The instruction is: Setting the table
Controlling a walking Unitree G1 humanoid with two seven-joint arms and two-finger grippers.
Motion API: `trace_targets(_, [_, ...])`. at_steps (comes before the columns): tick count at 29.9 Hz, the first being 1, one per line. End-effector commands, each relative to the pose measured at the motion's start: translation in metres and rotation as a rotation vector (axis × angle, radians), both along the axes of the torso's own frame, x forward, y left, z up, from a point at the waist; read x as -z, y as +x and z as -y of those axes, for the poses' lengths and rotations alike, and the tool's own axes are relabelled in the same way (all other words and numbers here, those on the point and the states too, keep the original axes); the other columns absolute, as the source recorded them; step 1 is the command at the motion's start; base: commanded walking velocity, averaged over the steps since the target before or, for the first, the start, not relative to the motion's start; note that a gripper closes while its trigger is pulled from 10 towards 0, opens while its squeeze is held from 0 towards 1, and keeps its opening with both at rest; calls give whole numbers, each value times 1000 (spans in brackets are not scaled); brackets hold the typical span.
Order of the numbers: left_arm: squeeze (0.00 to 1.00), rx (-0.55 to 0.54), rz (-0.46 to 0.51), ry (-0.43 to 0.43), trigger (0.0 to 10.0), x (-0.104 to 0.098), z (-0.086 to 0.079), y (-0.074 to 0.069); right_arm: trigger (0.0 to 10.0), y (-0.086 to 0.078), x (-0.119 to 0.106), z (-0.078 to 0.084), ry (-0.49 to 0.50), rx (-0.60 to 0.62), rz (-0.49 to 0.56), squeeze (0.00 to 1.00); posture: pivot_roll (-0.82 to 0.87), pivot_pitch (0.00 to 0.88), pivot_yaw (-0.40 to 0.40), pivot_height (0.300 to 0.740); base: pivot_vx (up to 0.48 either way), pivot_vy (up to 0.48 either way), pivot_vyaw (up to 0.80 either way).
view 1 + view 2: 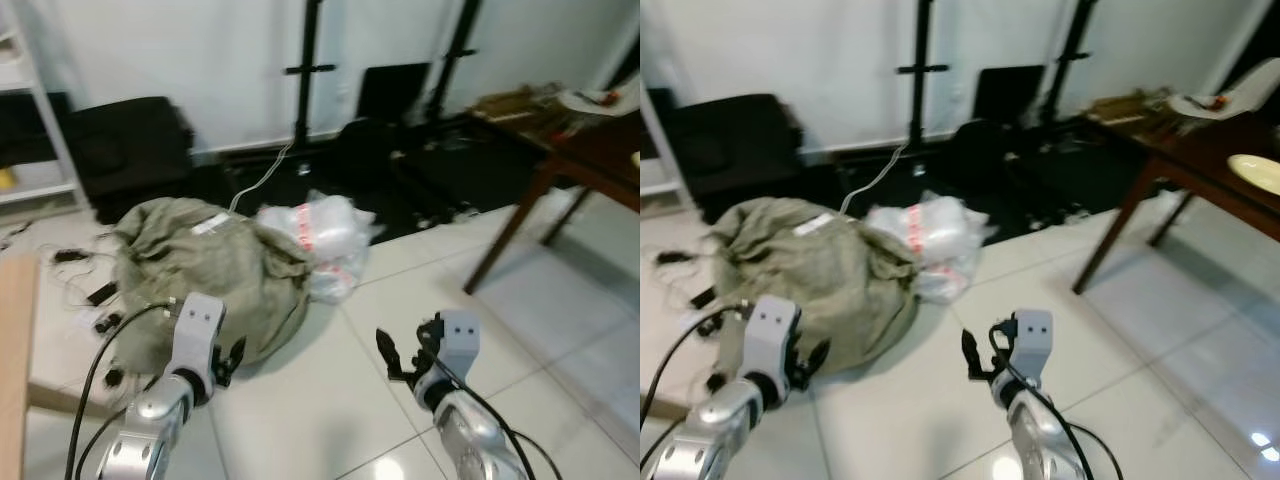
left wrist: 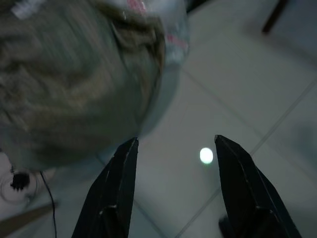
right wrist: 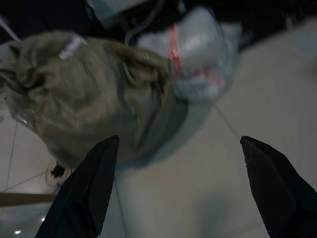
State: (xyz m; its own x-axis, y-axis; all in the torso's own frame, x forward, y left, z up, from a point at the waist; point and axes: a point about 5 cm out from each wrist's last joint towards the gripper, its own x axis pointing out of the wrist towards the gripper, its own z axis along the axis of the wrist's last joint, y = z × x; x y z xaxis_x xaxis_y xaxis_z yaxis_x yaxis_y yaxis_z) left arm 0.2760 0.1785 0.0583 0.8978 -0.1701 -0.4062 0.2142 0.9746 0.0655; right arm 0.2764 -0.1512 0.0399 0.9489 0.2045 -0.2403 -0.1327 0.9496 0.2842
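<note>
Nothing is being carried at this moment. The left gripper [image 2: 173,148] is being held open over bare floor tiles [image 1: 330,400], with its jaws apart and empty, just beside a crumpled olive sack [image 1: 205,270]. The right gripper [image 3: 178,163] is likewise being held wide open and empty, pointed toward the same sack and a white plastic bag [image 1: 325,240] lying against it.

The table [image 1: 1200,165] that is being set is standing well apart, off to the robot's right, and only its near corner and legs are being shown. A pale plate [image 1: 1255,170] is already lying on it near the edge, and some further items are sitting at the far end, too blurred to name.

The task is judged to be at an early or in-between stage: some things are already being kept on the table, but more is probably being awaited, and nothing is yet being brought.
</note>
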Motion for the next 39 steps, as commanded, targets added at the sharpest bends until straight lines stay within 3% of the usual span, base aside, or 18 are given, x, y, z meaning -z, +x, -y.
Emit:
trace_targets(1, [0, -6, -47, 13, 10000, 13, -2, -7, 10000, -6, 11, 0, 0, -18, -48, 0, 14, 14, 41, 740, 0, 0, -800])
trace_targets(4, [0, -43, -108, 1, 10000, 31, -9, -15, 10000, -13, 22, 0, -16, -16, -90, 0, 11, 14, 38, 740, 0, 0, -800])
trace_targets(9, [0, -48, -117, -9, 10000, 38, -9, -17, 10000, -17, 29, 1, 8, 8, -115, 0, 9, 12, 41, 740, 0, 0, -160])
trace_targets(13, [0, -44, -116, -11, 10000, 39, -9, -18, 10000, -19, 31, 1, 17, 16, -123, 0, 5, 12, 43, 740, 0, 0, 0])
trace_targets(39, [0, -35, -76, -11, 10000, 47, -6, -15, 10000, -23, 35, -3, 11, 27, -125, 0, -4, 4, 45, 740, 0, 0, -800])
